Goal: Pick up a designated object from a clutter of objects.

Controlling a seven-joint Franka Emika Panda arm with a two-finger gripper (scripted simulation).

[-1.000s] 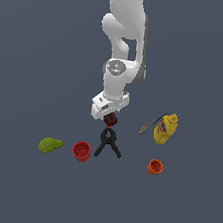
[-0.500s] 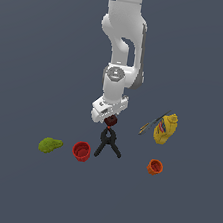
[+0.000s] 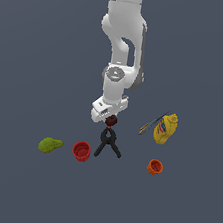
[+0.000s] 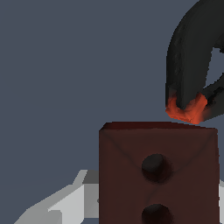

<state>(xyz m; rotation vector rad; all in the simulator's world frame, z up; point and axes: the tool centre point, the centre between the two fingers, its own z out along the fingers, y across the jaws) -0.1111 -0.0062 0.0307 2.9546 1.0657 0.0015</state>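
Note:
The dark red-brown block (image 3: 111, 120) with two dark holes on one face fills the near part of the wrist view (image 4: 127, 153). My gripper (image 3: 110, 117) is down over it; a pale finger (image 4: 65, 203) lies against one side of the block, and the jaws stand closed on it. The block sits low, right by the head of the black clamp (image 3: 109, 142), whose orange-tipped jaw (image 4: 188, 109) shows just beyond the block. The red cup (image 3: 81, 150) stands beside the clamp on the exterior view's left.
A green lumpy object (image 3: 50, 145) lies at the exterior view's far left. An orange cup (image 3: 155, 166), a yellow bottle (image 3: 165, 128) and a thin stick (image 3: 152, 123) are on the exterior view's right. The floor is plain dark grey.
The hand dropped slightly onto the block a second ago. It has stayed at the same height since, and the block has not moved.

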